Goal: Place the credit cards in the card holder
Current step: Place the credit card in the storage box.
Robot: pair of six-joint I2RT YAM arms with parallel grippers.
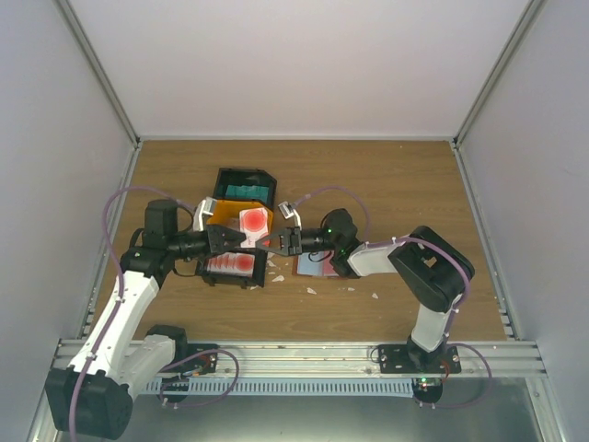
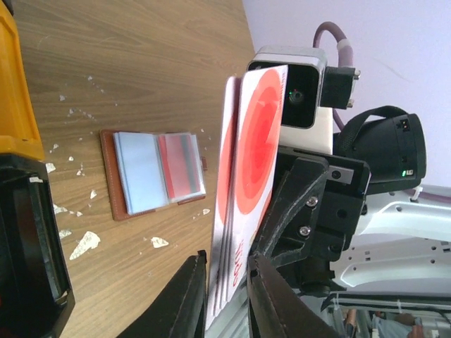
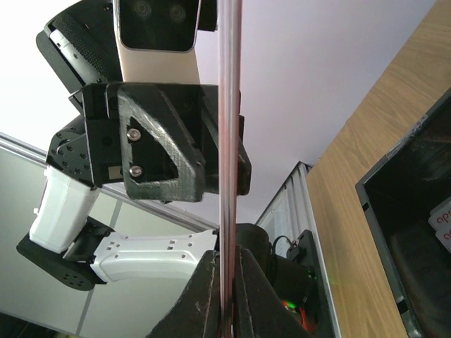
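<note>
Pale walls close in a wooden counter (image 1: 386,184), and above its middle we see both arms meeting tip to tip. Our right pincer (image 3: 227,253) is clamped tight on one edge of a thin stack of red-and-white cards (image 2: 254,141), its two fingers pressed flat against the faces. Our left pincer (image 2: 227,259) stands narrow around the opposite edge of that same stack, a finger close on each side. Whether those fingers press the cards or merely flank them we cannot tell. The stack hangs clear of the wood between the two pincers, its red disc facing the overhead camera.

Just below and toward the right arm, the card holder (image 2: 151,172) lies open and flat on the counter, brown border outward, with a pale blue card in one pocket and a reddish one in the other. From above, the right arm covers part of it.

On the left arm's side sit three bins. A black bin (image 1: 260,267) nearest the arms holds more red-and-white cards, a yellow bin (image 1: 221,216) sits behind it, and a second black bin (image 1: 221,175), farthest back, holds teal cards (image 1: 247,191). Small white scraps (image 2: 84,243) lie scattered on the wood around the card holder.
</note>
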